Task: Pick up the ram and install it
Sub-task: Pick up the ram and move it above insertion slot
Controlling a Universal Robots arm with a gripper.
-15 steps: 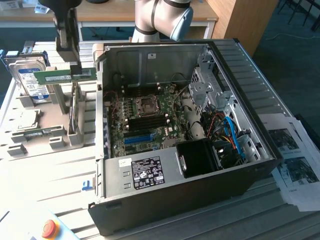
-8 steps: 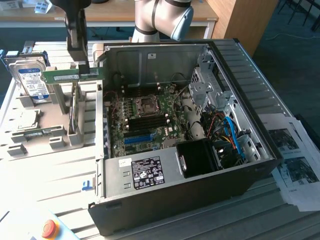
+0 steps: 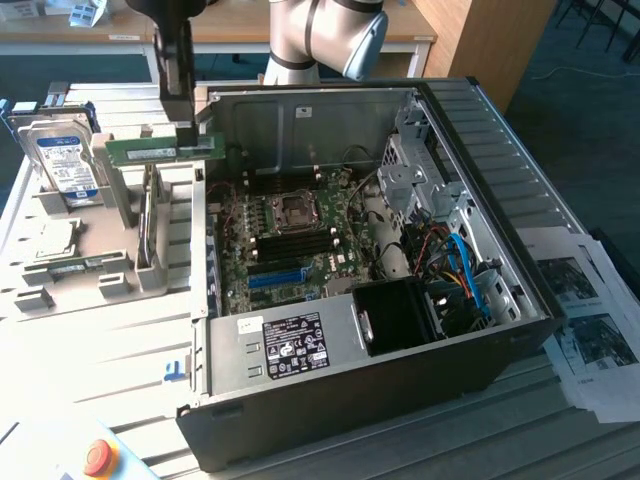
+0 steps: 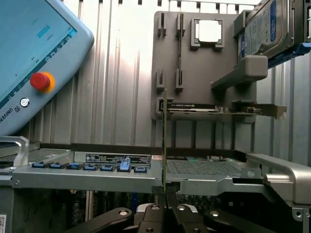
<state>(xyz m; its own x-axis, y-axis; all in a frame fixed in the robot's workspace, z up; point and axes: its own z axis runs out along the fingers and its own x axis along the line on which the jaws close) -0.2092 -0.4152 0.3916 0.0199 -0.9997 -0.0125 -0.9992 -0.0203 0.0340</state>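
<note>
"UNIVE" on teach pendant [image 4: 34, 48] (rest cut off), case sticker [image 3: 292, 345] illegible

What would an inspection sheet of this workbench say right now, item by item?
Surface: pale ribbed table carrying an open computer case and a grey parts holder.
Job's things: the ram, held level at the case's edge; motherboard exposed inside the case.
Clutter: hard drive and processor chip on the holder; printed sheets.
Grippers: gripper shut on the ram.
Cables: blue and red wires inside the case.
Surroundings: control tablet with a red button; wooden panel behind.
</note>
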